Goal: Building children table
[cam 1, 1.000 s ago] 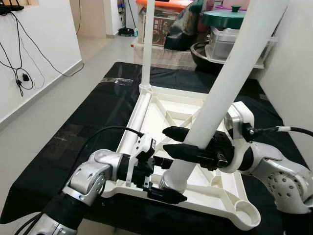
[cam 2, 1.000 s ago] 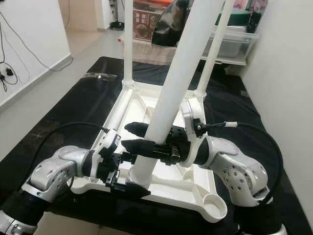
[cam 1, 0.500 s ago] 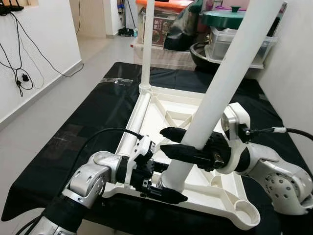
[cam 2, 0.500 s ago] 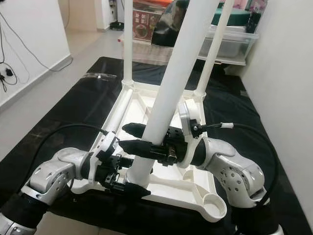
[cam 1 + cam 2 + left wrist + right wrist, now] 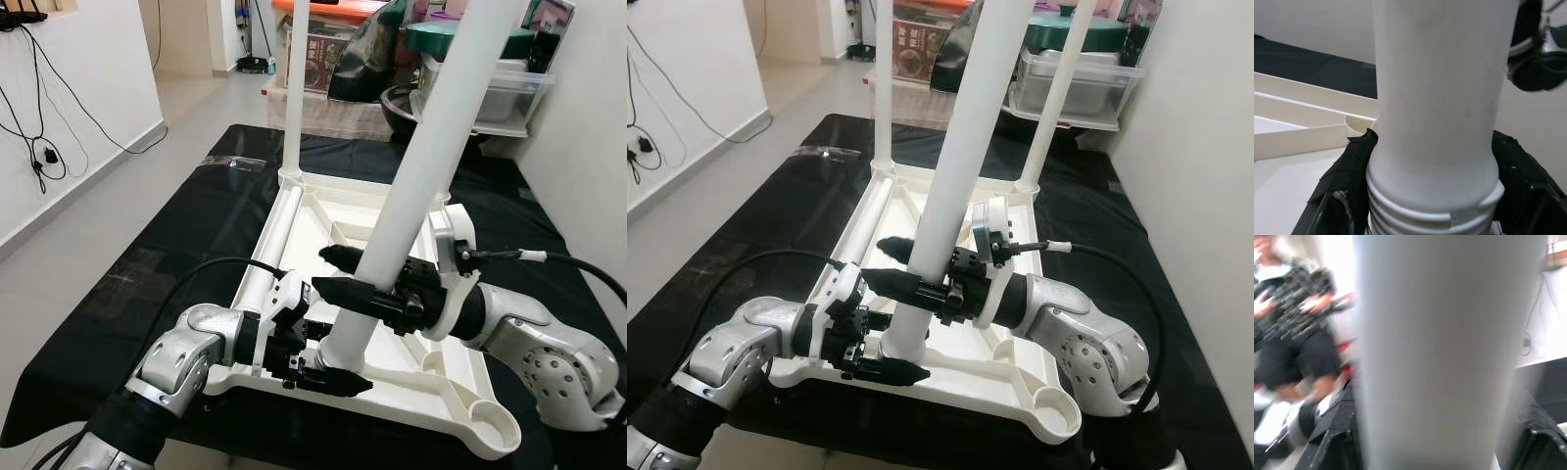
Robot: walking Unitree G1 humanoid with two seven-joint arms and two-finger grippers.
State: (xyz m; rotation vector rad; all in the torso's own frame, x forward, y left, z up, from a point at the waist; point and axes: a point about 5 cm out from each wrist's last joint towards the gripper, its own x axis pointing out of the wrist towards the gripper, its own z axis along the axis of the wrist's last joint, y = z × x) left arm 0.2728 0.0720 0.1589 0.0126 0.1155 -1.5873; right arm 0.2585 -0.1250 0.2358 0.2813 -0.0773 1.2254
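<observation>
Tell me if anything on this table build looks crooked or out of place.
The leg held by both grippers leans, while the two far legs stand straight. Its threaded end is not yet sunk into the tabletop's near corner. The left gripper clasps its base, the right gripper higher up.

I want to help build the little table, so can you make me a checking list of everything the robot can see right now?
Surface: black cloth covers the low platform under the work.
Job's things: white tabletop lies upside down; two legs stand at its far corners; a third leg leans over the middle of the near half, its threaded end clear of the sockets.
Clutter: plastic bins and a green lid stacked beyond the cloth.
Grippers: left tool clamps the third leg's base; right tool grips it higher up.
Cables: black wires hang on the left wall; cables run along both arms.
Surroundings: grey floor, white walls; a blurred person in the right wrist view.
</observation>
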